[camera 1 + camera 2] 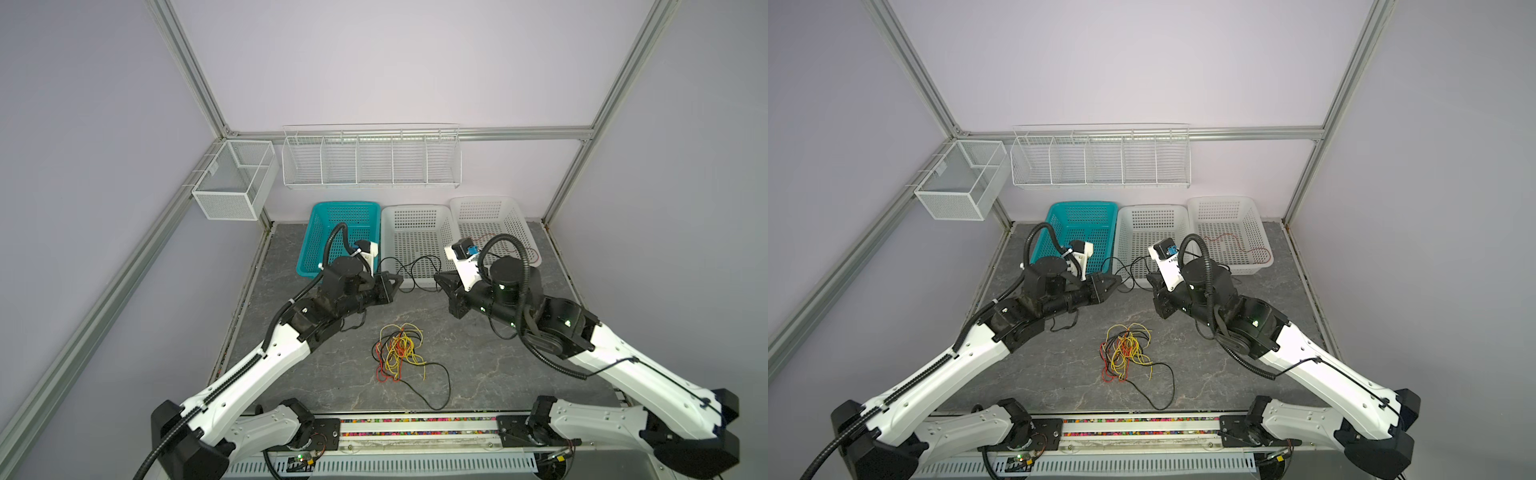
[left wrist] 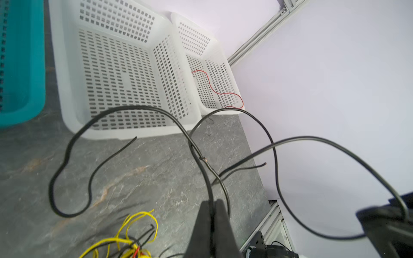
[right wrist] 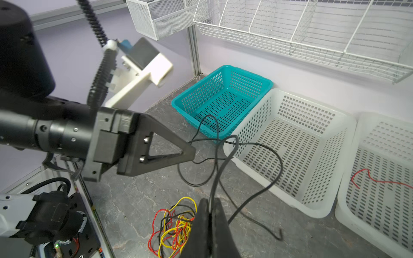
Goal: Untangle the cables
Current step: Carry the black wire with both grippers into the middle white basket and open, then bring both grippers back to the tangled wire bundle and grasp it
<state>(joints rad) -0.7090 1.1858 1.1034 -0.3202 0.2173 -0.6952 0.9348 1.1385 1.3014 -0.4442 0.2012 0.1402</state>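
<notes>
In both top views the left gripper [image 1: 398, 283] and right gripper [image 1: 437, 277] face each other near the table's [image 1: 332, 374] far edge. Each is closed on the black cable [image 1: 415, 266], which loops between them in front of the middle white basket [image 1: 415, 208]. The span runs side to side along that edge. The tangle [image 1: 1125, 349] of yellow, red and black lies loose at the table's centre, well apart from both.

The left wrist view shows the left gripper [image 2: 213, 203] pinching black cable [image 2: 134, 107], with a twist just beyond the tips.

The right wrist view shows the right gripper [image 3: 210, 201] clamped on a strand rising toward the left gripper [image 3: 192, 152]. The crossing sits nearer the left, so pulling apart sideways looks right.
</notes>
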